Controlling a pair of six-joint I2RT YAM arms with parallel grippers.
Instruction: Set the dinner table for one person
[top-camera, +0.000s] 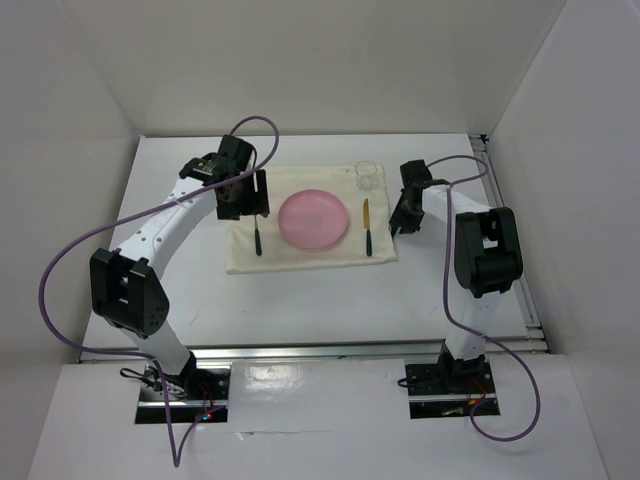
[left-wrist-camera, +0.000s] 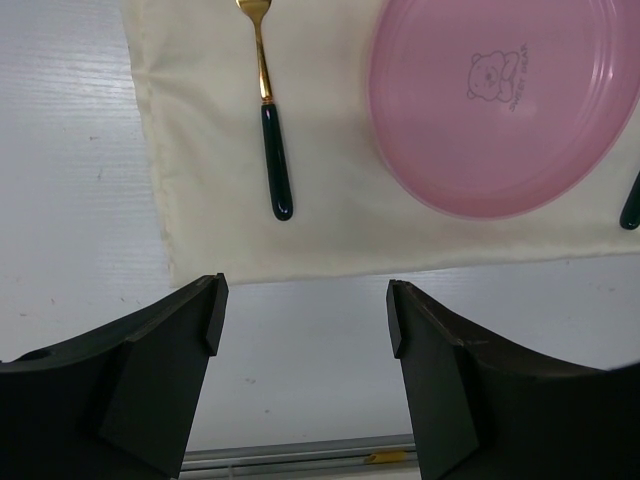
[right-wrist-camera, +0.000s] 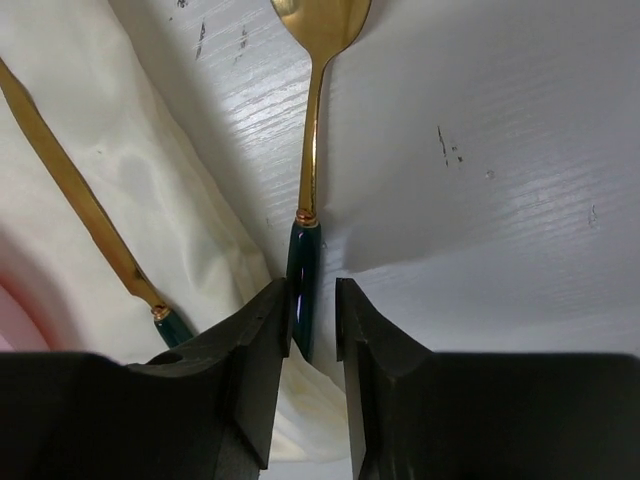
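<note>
On the white dinner table (top-camera: 300, 310) lies a cream mat (top-camera: 300, 262) with a pink plate (top-camera: 314, 219), a fork (top-camera: 258, 238) to its left and a knife (top-camera: 366, 228) to its right. My right gripper (top-camera: 403, 224) is at the mat's right edge. In the right wrist view its jaws (right-wrist-camera: 313, 285) stand narrowly apart around the green handle of a gold spoon (right-wrist-camera: 312, 130). The left pad touches the handle and a thin gap shows on the right. My left gripper (top-camera: 245, 200) is wide open and empty (left-wrist-camera: 305, 300) above the table by the mat (left-wrist-camera: 220, 230).
A clear glass (top-camera: 367, 176) stands on the mat near its far right corner. The left wrist view shows the fork (left-wrist-camera: 268, 100), the plate (left-wrist-camera: 500, 90) and a metal rail (left-wrist-camera: 300, 458). The knife (right-wrist-camera: 70, 170) lies on the mat left of the spoon.
</note>
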